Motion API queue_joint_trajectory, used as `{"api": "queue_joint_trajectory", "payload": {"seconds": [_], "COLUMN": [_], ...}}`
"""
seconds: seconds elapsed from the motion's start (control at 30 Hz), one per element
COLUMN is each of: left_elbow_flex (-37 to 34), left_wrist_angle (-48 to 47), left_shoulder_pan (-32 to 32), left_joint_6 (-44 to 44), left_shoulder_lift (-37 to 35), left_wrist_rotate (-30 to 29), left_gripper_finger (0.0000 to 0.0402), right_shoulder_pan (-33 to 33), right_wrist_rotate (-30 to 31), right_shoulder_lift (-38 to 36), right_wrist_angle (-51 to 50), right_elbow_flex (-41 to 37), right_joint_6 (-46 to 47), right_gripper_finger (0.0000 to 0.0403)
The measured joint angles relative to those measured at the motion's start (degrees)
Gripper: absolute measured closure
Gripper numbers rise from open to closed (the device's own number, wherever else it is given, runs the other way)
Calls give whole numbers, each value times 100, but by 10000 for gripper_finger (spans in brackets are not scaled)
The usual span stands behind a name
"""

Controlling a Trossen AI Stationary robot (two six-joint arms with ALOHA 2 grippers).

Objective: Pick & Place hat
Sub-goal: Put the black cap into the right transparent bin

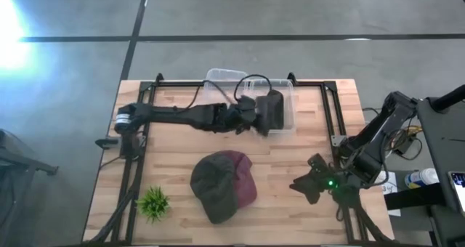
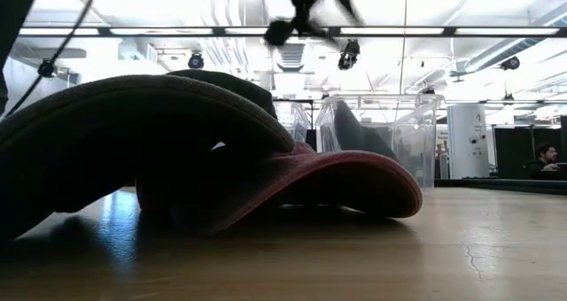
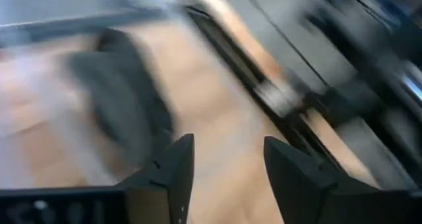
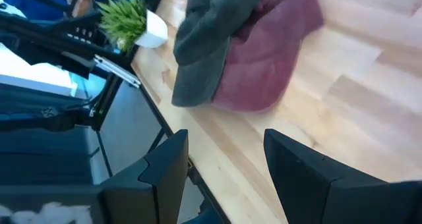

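Lying on the wooden table (image 1: 305,152) near its front edge are two caps, an olive-green hat (image 1: 216,185) overlapping a dark red hat (image 1: 245,180); the green one rests partly on top of the red one, and neither is touched by a gripper. From table height the green hat (image 2: 133,133) fills the near left, with the red hat's (image 2: 354,181) brim curving out to the right. A clear plastic bin (image 1: 287,94) sits at the back of the table, and a dark hat (image 1: 272,110) lies inside it. The left gripper (image 1: 256,116) reaches across from the left side and hangs just at the bin's near edge, beside that dark hat; its own camera shows its fingers (image 3: 177,163) spread apart with nothing between them. The right gripper (image 1: 311,176) moves slowly, well above the table's right front corner, pointing toward the two caps, its fingers (image 4: 168,165) also parted and empty. A small green plant (image 1: 153,203) in a white pot stands at the front left corner, just left of the green hat.
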Motion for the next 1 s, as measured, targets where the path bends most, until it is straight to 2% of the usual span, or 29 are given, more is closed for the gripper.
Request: {"api": "queue_joint_trajectory", "payload": {"seconds": [0.13,0.23,0.33,0.47,0.67,0.9,1.0], "left_elbow_flex": [15,4,-7,-307,-1338,-2557,-2971], "left_wrist_angle": [-718,-1886,-3118,-4094,-4175,-3886,-3552], "left_shoulder_pan": [-758,-1439,-2065,-2687,-3030,-3168,-3172], "left_joint_6": [982,1256,1126,860,693,727,854], "left_shoulder_lift": [-484,-706,-834,-828,-816,-821,-827], "left_wrist_rotate": [794,792,749,738,743,-45,-110], "left_gripper_finger": [215,214,214,214,213,213,213], "right_shoulder_pan": [-2,-45,-155,-440,-699,-855,-975], "right_wrist_rotate": [-116,-134,-157,-607,-685,-762,-760], "right_shoulder_lift": [311,658,1172,2060,3337,4758,5369], "right_wrist_angle": [600,1566,2625,3922,4302,4320,4322], "right_elbow_flex": [-171,-343,-378,-240,366,1545,2194], "right_joint_6": [115,58,-166,-211,516,1274,1401], "right_gripper_finger": [209,209,209,209,209,209,209]}}
